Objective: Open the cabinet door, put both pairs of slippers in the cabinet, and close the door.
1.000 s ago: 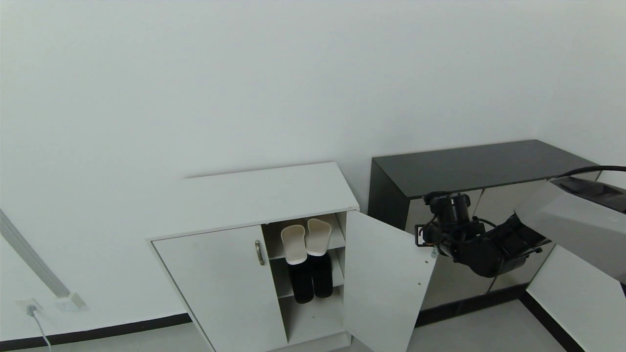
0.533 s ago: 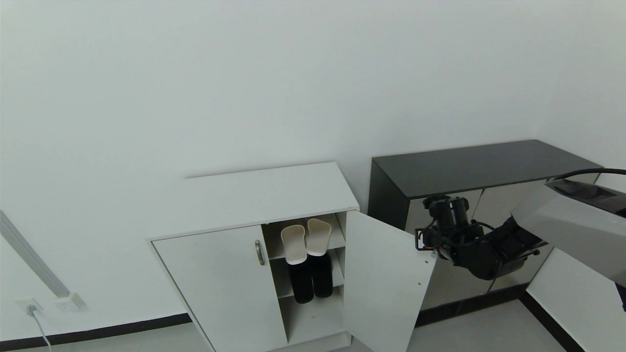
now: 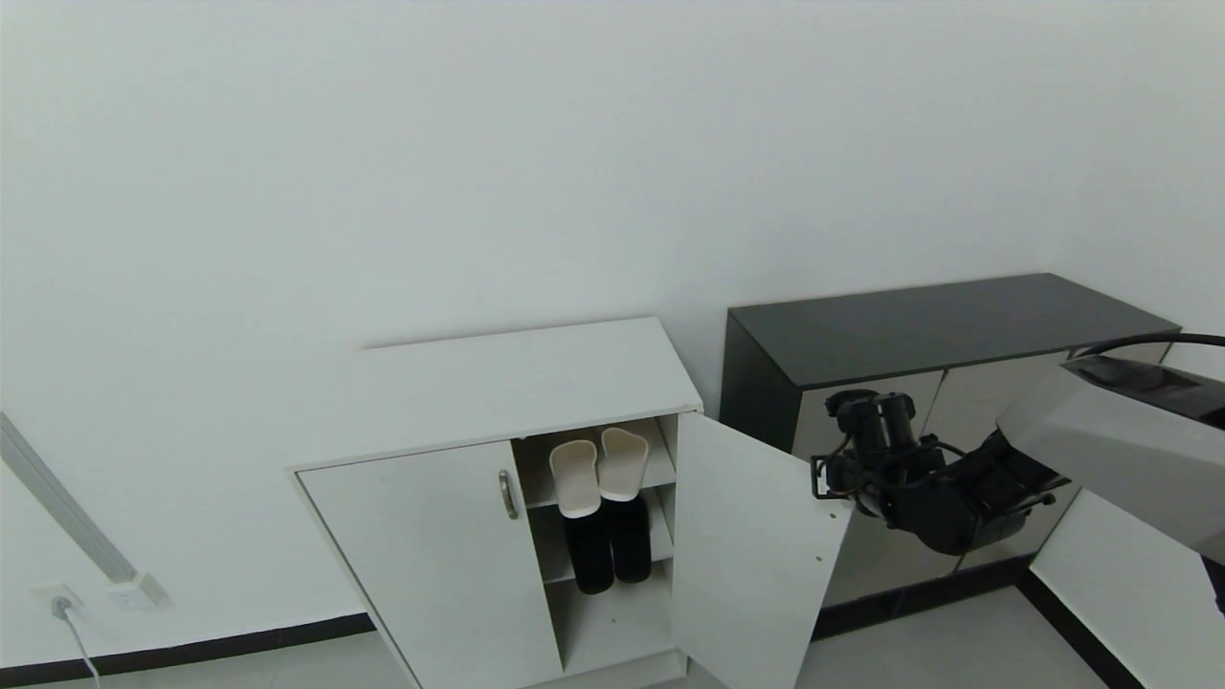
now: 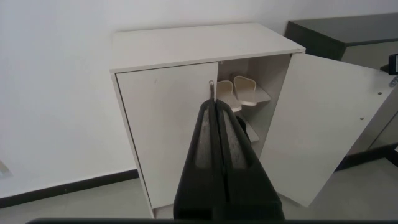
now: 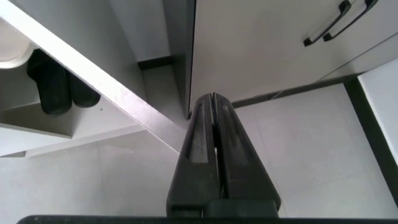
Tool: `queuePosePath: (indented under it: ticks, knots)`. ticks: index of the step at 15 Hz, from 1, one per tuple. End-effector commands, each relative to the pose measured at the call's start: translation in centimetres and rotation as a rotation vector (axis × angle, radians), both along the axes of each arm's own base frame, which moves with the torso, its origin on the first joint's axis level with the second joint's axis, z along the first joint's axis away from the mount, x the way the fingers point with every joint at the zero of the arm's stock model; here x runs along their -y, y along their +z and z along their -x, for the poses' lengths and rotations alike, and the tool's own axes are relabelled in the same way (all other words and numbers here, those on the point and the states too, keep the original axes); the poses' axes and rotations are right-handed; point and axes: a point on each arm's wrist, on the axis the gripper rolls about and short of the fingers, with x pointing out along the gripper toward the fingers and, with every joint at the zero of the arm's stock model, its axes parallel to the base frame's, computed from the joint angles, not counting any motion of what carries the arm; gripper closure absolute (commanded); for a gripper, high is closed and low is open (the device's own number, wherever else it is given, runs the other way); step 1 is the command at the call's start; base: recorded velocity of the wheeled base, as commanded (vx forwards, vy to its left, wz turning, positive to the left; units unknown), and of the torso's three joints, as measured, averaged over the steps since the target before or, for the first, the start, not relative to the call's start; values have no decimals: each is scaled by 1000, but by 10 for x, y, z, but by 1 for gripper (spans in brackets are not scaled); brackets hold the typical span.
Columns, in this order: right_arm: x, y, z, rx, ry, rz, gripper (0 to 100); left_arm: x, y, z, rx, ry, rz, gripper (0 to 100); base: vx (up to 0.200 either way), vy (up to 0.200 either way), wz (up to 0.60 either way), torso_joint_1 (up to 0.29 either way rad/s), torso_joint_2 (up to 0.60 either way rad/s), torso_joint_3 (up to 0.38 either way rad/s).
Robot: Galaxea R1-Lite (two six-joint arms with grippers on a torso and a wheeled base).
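**A:** Lighting's pretty easy here: bright, even and soft. It seems to come from above, since the cabinet (image 3: pixel 517 383) top is well lit and its inside sits in shade. The white wall (image 3: pixel 478 144) goes a touch greyer toward the upper corners in the head view.

**B:** Yeah, the shadows are all soft-edged. The black slippers (image 3: pixel 603 550) stand out clearly against their pale shelf, while the cream slippers (image 3: pixel 598 474) above them catch enough light to pop.

**A:** The dark sideboard (image 3: pixel 919 325) has a dull sheen on top and glossy fronts.

**B:** And in the right wrist view the door (image 5: pixel 106 84) edge shows as a bright strip, with shade beneath it.
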Motion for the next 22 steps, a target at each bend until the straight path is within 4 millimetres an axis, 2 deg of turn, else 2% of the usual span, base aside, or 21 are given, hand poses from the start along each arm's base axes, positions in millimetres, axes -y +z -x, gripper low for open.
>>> queuePosePath:
  ticks: [1,5,10,12,14,16,19,22]
  knots:
    - [-9,5,10,0,28,0,100,0,0,0,-1,0,0,100,0,0,0,0,0,0]
    - [-22,8,29,-14,74,2,100,0,0,0,-1,0,0,100,0,0,0,0,0,0]
    - [-54,10,64,-42,173,-11,100,0,0,0,-1,0,0,100,0,0,0,0,0,0]
    - [-73,12,81,-49,232,-26,100,0,0,0,-1,0,0,100,0,0,0,0,0,0]
    - [-83,16,91,-48,262,-48,100,0,0,0,-1,0,0,100,0,0,0,0,0,0]
    - [-92,29,102,-19,299,-70,100,0,0,0,-1,0,0,100,0,0,0,0,0,0]
    - [-97,49,121,9,396,-119,100,0,0,0,-1,0,0,100,0,0,0,0,0,0]
    - [-93,58,131,21,441,-125,100,0,0,0,-1,0,2,100,0,0,0,0,0,0]
